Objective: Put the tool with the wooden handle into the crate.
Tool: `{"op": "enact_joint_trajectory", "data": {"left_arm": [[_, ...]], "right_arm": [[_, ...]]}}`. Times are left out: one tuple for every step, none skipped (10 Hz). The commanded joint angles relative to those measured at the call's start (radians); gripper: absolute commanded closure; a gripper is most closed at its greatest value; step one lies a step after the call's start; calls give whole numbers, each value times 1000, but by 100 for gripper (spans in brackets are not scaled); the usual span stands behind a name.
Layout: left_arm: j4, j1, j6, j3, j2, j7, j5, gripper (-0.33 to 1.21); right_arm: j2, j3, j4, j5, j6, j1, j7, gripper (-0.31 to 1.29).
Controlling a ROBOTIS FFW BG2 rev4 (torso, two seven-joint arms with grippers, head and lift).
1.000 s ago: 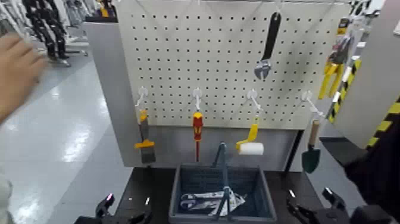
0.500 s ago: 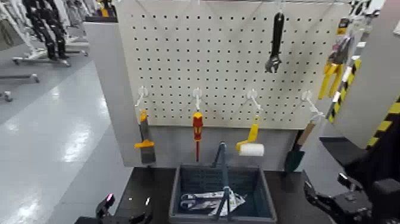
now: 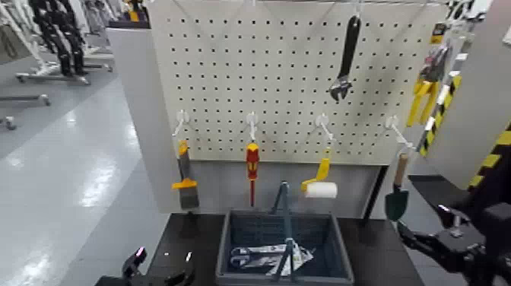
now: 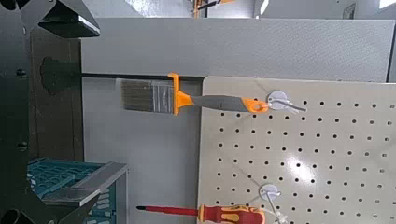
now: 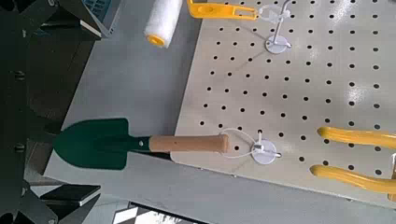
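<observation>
Trowel (image 3: pixel 397 194) on pegboard's right-end hook, right gripper (image 3: pixel 426 245) below.

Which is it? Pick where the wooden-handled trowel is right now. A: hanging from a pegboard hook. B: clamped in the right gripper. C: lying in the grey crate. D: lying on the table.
A: the trowel hangs by its handle from a white hook on the pegboard, apart from the crate and the right gripper.

Head camera looks forward and down at the pegboard (image 3: pixel 296 80) and crate (image 3: pixel 284 247) from mid distance. Left wrist camera sits close to the paintbrush (image 4: pixel 177 95); right wrist camera close to the trowel (image 5: pixel 140 144). Both wrist views share the pegboard with the head view.
</observation>
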Motion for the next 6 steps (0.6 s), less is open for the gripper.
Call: {"op": "enact_joint_trajectory", "data": {"left_arm": [[0,-2,2,-1,-1,0,1,11],[2,-3,2,-3,-3,0,1,11],[2,-5,2,-4,-1,0,0,11],[3,-6,3,-4,-1,0,0,11],[5,-8,3,-4,-3,0,0,11],[5,-10,3,-6,-1,-2,0,11]], "right_arm": [[-61,10,34,-15,24,-55,41,15],[-79,15,51,-26,29,-75,54,15],[-96,18,83,-47,30,-98,73,15],[-108,18,107,-55,32,-115,88,15],[-118,18,133,-67,30,-133,103,15],[-130,20,163,-67,30,-156,119,15]]}}
